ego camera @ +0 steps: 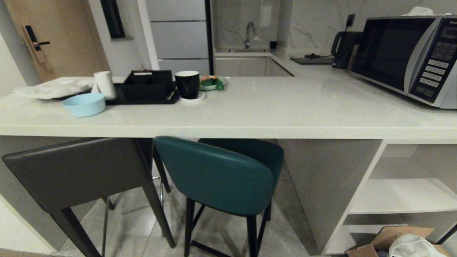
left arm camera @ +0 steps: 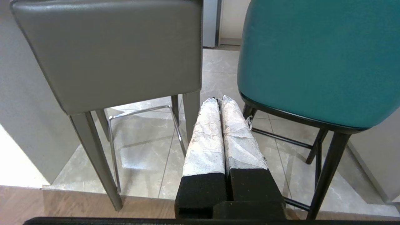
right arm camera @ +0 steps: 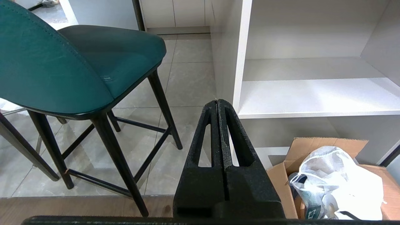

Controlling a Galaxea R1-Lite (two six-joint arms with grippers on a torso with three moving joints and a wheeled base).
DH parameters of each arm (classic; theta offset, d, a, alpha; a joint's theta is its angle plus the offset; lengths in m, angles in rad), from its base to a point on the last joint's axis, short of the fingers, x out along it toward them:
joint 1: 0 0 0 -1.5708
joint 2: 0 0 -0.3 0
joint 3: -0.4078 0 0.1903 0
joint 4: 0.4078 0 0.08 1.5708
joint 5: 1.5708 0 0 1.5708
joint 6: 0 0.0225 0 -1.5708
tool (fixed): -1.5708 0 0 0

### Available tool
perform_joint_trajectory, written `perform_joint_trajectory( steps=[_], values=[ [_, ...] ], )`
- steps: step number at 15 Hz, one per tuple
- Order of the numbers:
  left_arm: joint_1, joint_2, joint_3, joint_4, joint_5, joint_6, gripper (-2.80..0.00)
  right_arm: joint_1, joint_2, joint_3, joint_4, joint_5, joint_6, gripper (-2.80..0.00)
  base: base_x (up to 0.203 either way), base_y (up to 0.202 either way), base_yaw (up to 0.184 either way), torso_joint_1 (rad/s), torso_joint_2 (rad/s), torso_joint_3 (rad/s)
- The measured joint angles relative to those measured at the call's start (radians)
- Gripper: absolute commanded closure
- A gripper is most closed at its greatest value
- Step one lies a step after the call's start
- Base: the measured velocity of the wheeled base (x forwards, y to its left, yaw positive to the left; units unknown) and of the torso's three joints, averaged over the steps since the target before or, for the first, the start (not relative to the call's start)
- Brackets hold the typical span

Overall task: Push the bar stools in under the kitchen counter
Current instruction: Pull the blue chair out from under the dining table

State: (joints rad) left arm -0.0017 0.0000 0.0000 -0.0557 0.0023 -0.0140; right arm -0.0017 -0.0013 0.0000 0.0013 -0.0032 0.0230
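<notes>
Two bar stools stand at the kitchen counter (ego camera: 250,121), their backs sticking out past its front edge. The grey-brown stool (ego camera: 78,171) with the flat back is on the left, the teal stool (ego camera: 217,175) with the curved back beside it on the right. Neither arm shows in the head view. My left gripper (left arm camera: 218,99) is shut and empty, low, pointing at the gap between the grey stool (left arm camera: 118,53) and the teal stool (left arm camera: 318,59). My right gripper (right arm camera: 217,100) is shut and empty, to the right of the teal stool (right arm camera: 56,62), in front of the white shelves (right arm camera: 312,93).
On the counter are a blue bowl (ego camera: 84,104), a black tray (ego camera: 146,87), a black mug (ego camera: 187,84) and a microwave (ego camera: 407,53). An open cardboard box (ego camera: 396,242) with a white bag sits on the floor by the shelves. A grey side panel (ego camera: 321,185) stands right of the teal stool.
</notes>
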Motion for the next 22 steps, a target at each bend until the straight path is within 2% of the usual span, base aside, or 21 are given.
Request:
perform_joint_trajectory(
  steps=[12,14,17,19,22],
  values=[
    [0.002,0.0,0.0,0.0,-0.001,0.002,0.0,-0.001,0.0,0.0,0.0,0.001,-0.002,0.0,0.0,0.0,0.0,0.0,0.0,0.0],
    [0.002,0.0,0.0,0.006,-0.001,0.005,0.0,-0.001,0.0,-0.003,0.011,0.001,-0.023,0.0,0.0,0.0,0.0,0.0,0.0,0.0],
    [0.002,0.004,-0.015,0.036,-0.003,0.018,0.0,-0.001,0.007,-0.034,0.084,0.009,-0.104,0.0,0.0,0.0,0.0,0.0,0.0,0.0],
    [0.0,0.059,-0.089,0.039,-0.009,-0.007,0.0,-0.001,0.071,-0.101,0.094,0.01,-0.087,0.0,0.0,0.0,0.0,0.0,0.0,0.0],
    [-0.013,0.286,-0.171,-0.04,-0.022,-0.048,0.0,-0.001,0.303,-0.244,0.074,0.056,-0.008,0.0,0.0,0.0,0.0,0.0,0.0,0.0]
  ],
)
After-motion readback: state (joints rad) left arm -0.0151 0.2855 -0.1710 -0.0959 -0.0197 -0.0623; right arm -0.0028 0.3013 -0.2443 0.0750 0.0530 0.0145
